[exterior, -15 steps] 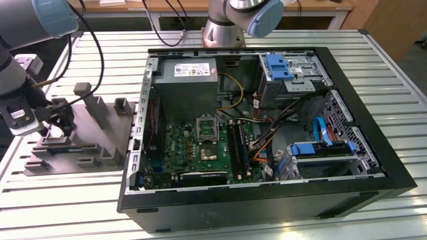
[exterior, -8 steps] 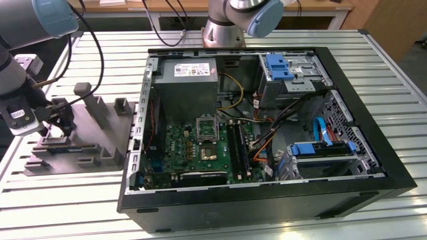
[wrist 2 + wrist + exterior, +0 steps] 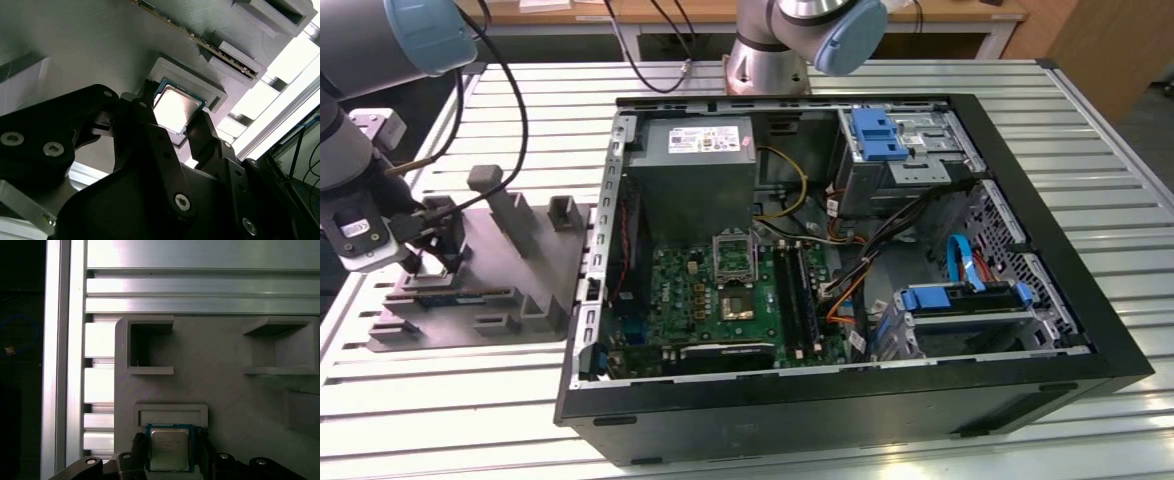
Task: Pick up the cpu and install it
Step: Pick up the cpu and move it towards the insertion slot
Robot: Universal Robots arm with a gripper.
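Jaws parted, our gripper straddles the cpu, with a jaw close beside each of two opposite edges. The chip lies flat in its pocket on the grey holder, so we judge the pick-up barely begun and the install undone. At nine o'clock in the exterior view, holder posts crowd the gripper, and the case wall stands between it and the socket toward three o'clock.

In both wrist views we log the cpu: small flat square chip, pale silvery metal top, green edge. It lies face up in a shallow recess of the grey holder.
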